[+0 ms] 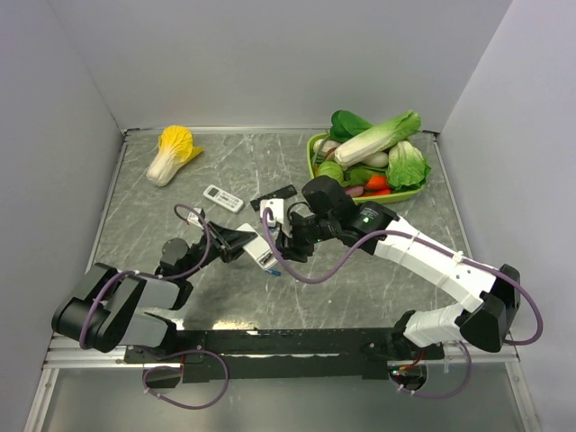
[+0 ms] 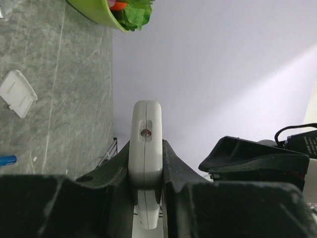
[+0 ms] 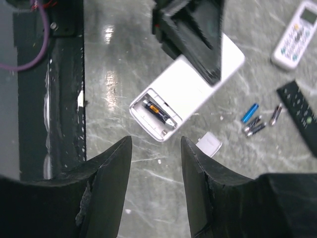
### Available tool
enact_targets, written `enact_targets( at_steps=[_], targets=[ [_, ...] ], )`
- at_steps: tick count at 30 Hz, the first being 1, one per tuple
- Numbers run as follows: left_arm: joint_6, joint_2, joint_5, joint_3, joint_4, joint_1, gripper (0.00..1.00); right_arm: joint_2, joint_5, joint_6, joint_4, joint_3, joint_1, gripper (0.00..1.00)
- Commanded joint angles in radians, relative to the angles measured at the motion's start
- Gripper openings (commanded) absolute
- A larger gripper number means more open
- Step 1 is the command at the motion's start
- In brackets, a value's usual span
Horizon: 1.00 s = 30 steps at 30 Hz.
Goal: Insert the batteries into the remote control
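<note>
The bench (image 1: 270, 310) has a grey stone look with pale veins and is polished enough to throw glare near its front edge. The remote (image 3: 198, 89) is smooth white plastic with a soft sheen, and its loose cover (image 3: 209, 144) looks the same. The batteries (image 3: 252, 121) have glossy wraps, one of them blue, and bright metal ends. The right end effector (image 3: 156, 145) has fingers (image 3: 106, 193) of matt black plastic, grainy and scuffed; the left end effector (image 2: 146, 153) is alike. The bowl (image 1: 313, 160) at the back right corner is glossy green plastic. The walls (image 1: 270, 63) are matt and plain. The cables (image 1: 315, 280) have smooth purple sleeves.
</note>
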Motion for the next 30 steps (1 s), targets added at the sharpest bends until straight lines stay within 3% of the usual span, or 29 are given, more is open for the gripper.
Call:
enact_targets(
  at_steps=[1, 11, 15, 30],
  targets=[
    [0.029, -0.012, 0.055, 0.054, 0.58, -0.006, 0.02, -0.015, -0.061, -0.175, -0.031, 0.042, -0.004, 0.52],
    [0.044, -0.019, 0.095, 0.094, 0.578, -0.007, 0.01, 0.022, -0.033, -0.275, -0.121, 0.101, -0.004, 0.47],
    [0.044, -0.01, 0.104, 0.104, 0.58, -0.009, 0.01, 0.05, -0.033, -0.289, -0.144, 0.125, -0.004, 0.4],
    [0.055, -0.013, 0.125, 0.124, 0.578, -0.016, 0.02, 0.117, -0.059, -0.336, -0.19, 0.161, -0.004, 0.41]
  ],
)
